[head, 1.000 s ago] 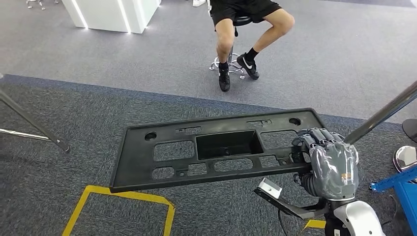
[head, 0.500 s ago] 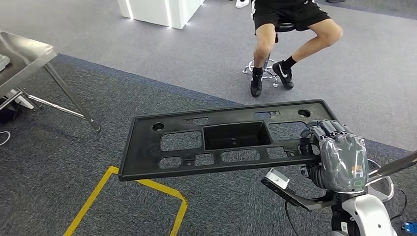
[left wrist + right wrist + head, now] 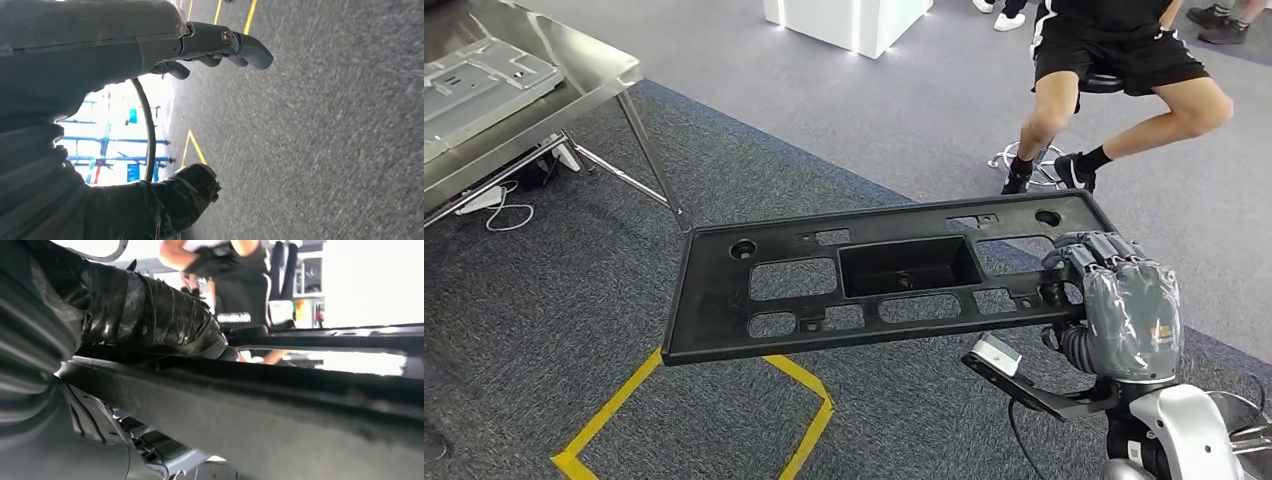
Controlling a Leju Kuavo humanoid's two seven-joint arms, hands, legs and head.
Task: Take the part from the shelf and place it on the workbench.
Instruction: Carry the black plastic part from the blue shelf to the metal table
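I have the black part (image 3: pixel 879 285) off the shelf, my right hand (image 3: pixel 1114 310) clamped on its end and carrying it level above the carpet, my left hand (image 3: pixel 220 47) hanging empty, the steel tabletop (image 3: pixel 574 75) not yet reached.

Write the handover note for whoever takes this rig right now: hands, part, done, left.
Right hand: grips the black plastic part at one end, holding it roughly level above the carpet.
Left hand: holds nothing, fingers loosely curled, hanging over the floor.
Metal workbench: ahead to the left, with a grey panel lying on it.
Done: part is off the shelf and in hand.
Left: get to the workbench and set the part down on it.
A seated person is nearby.
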